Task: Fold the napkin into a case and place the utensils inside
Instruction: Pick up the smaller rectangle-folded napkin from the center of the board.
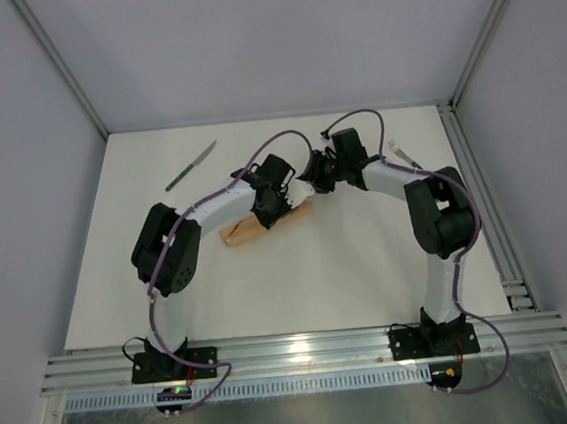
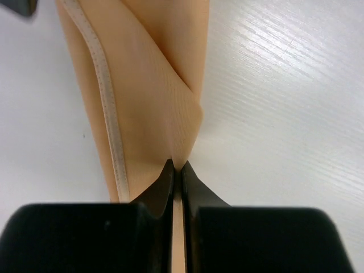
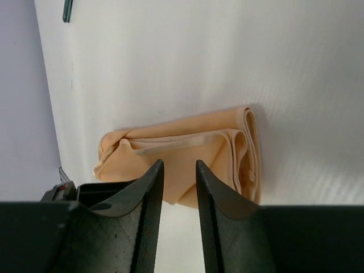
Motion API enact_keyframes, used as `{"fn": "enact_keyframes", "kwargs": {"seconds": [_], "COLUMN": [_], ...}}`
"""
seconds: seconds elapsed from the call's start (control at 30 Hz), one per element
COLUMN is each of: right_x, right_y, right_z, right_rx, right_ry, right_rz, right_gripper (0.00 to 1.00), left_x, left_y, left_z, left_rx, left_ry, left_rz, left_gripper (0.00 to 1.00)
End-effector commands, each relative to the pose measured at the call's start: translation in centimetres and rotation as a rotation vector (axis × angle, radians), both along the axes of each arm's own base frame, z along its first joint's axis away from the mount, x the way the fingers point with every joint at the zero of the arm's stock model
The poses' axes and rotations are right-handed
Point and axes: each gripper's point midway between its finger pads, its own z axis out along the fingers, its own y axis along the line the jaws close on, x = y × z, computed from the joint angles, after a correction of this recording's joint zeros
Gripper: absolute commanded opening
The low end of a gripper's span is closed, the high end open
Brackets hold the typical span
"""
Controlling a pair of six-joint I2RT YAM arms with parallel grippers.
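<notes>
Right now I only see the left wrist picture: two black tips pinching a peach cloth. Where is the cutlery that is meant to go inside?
Observer: The knife lies on the far left part of the table, well apart from the napkin.
Operator: And the fork?
Observer: What looks like the fork is mostly hidden. Only a silvery end shows beside the right arm.
Operator: Is the other pincer holding anything?
Observer: No, the right pincer is open, its tips apart, just above the folded napkin.
</notes>
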Motion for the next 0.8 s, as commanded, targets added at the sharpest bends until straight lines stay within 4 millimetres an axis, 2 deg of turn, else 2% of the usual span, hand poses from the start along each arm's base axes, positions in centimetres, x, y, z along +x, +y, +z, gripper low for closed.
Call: {"fn": "enact_keyframes", "kwargs": {"seconds": [0.0,0.07,0.1,0.13,0.17,0.2,0.23,0.27,0.3,0.33,0.37,0.4,0.47,0.5,0.53,0.57,0.7,0.77], "right_x": [1.0,1.2,1.6,0.9,0.9,0.5,0.3,-0.5,-1.4,-2.1,-3.3,-5.1,-6.9,-9.0,-9.8,-10.7,-12.2,-12.5], "right_y": [-3.1,-5.1,-5.5,-6.2,-6.7,-7.2,-7.4,-7.7,-7.6,-7.5,-7.2,-6.4,-5.5,-4.2,-3.5,-2.6,-1.1,-0.5], "right_z": [6.6,7.6,8.6,7.8,10.1,9.7,10.6,12.6,12.6,13.2,14.2,13.3,12.8,11.6,11.5,11.2,11.1,10.9], "right_rx": [-0.013,-0.068,-0.089,-0.113,-0.127,-0.165,-0.176,-0.184,-0.202,-0.208,-0.215,-0.205,-0.303,-0.310,-0.345,-0.326,-0.269,-0.300], "right_ry": [-0.164,-0.246,-0.349,-0.373,-0.487,-0.604,-0.687,-0.794,-0.922,-0.998,-1.098,-1.163,-1.376,-1.427,-1.534,-1.559,-1.596,-1.634], "right_rz": [0.011,-0.011,0.012,0.018,0.017,0.055,0.066,0.084,0.151,0.188,0.245,0.339,0.530,0.636,0.728,0.773,0.822,0.840], "right_gripper": [0.34,0.36,0.37,0.37,0.37,0.38,0.38,0.39,0.42,0.48,0.48,0.48,0.51,0.53,0.54,0.54,0.54,0.55], "left_x": [-0.9,-1.0,-1.1,-1.2,-1.4,-1.5,-1.7,-2.1,-2.3,-2.5,-2.7,-3.0,-3.3,-3.6,-3.6,-3.7,-4.3,-4.2], "left_y": [0.2,0.5,0.5,0.6,0.9,1.0,1.0,1.0,1.1,1.1,1.0,1.4,1.6,1.7,1.8,1.9,1.8,2.0], "left_z": [1.8,2.2,2.7,2.9,2.9,3.0,3.0,3.0,3.1,3.1,3.3,3.3,3.6,3.7,4.1,4.2,4.6,4.8], "left_rx": [-0.091,-0.094,-0.098,-0.094,-0.086,-0.086,-0.085,-0.092,-0.102,-0.109,-0.118,-0.110,-0.110,-0.112,-0.121,-0.124,-0.169,-0.183], "left_ry": [0.125,0.134,0.129,0.128,0.131,0.136,0.142,0.162,0.176,0.190,0.199,0.216,0.219,0.223,0.223,0.227,0.273,0.292], "left_rz": [0.055,0.046,0.034,0.026,0.017,0.012,0.006,-0.007,-0.009,-0.015,-0.031,-0.036,-0.063,-0.075,-0.076,-0.074,-0.071,-0.051], "left_gripper": [0.00,0.00,0.00,0.00,0.00,0.00,0.00,0.00,0.00,0.00,0.00,0.00,0.00,0.00,0.00,0.00,0.00,0.00]}}
